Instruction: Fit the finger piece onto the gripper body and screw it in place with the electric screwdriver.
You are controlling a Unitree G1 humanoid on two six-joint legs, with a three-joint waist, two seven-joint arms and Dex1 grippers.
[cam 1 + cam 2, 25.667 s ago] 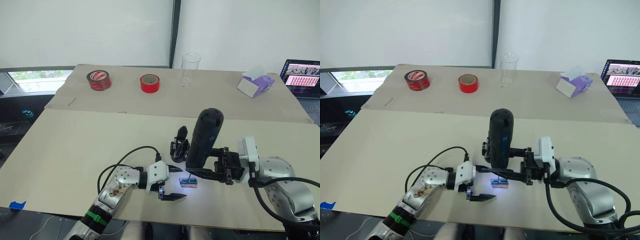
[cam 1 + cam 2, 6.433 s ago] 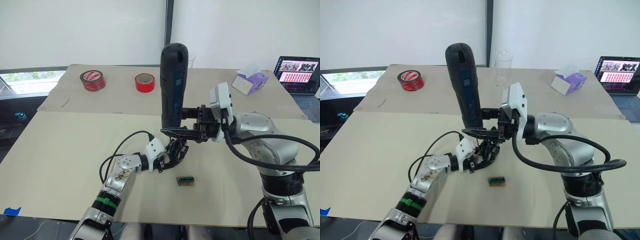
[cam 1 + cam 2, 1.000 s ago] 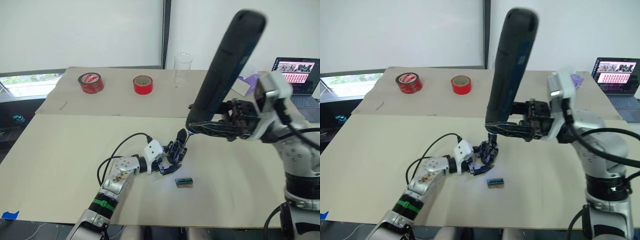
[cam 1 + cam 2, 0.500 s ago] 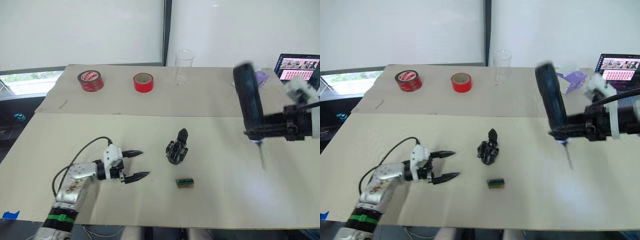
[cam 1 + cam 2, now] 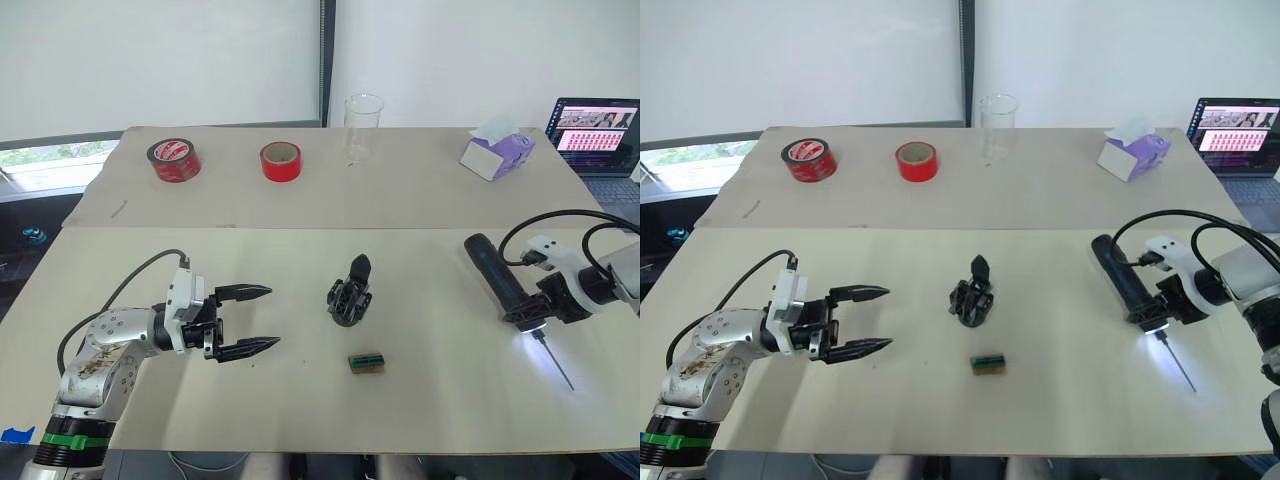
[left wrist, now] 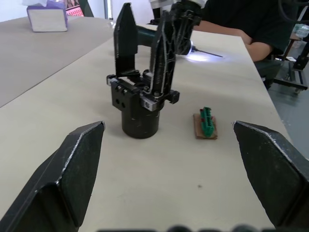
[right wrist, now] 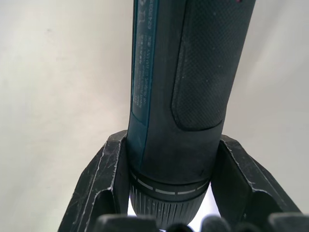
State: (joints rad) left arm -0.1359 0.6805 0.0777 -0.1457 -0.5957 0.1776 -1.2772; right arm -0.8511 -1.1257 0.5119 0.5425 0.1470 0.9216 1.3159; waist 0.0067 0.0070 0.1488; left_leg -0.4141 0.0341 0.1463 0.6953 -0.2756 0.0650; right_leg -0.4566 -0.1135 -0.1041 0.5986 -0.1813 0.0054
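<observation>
The gripper body [image 5: 350, 296] stands alone at the table's middle, also seen as the gripper body [image 6: 141, 108] in the left wrist view. Two black pointed fingers [image 6: 124, 43] rise upright from it; I cannot tell which one is the finger piece. My left gripper [image 5: 272, 317] hovers open to its left, a hand's width away, holding nothing. The electric screwdriver [image 5: 495, 275] lies on the table at the right, its metal bit [image 5: 553, 362] pointing toward the near edge and its lamp lit. My right gripper [image 5: 535, 312] is shut on it near the bit end, its fingers [image 7: 104, 183] hugging both sides.
A small green-brown block [image 5: 367, 363] lies just in front of the gripper body. Far back stand two red tape rolls [image 5: 174, 160] [image 5: 281, 162], a clear cup [image 5: 364, 125], a purple tissue box [image 5: 497, 153] and a laptop [image 5: 597, 135]. A person's dark sleeve [image 6: 231, 19] rests beyond the table.
The right arm has lowered the screwdriver from upright in the air to lying on the table at the right. The left gripper stays open, raised and moved clearly to the left.
</observation>
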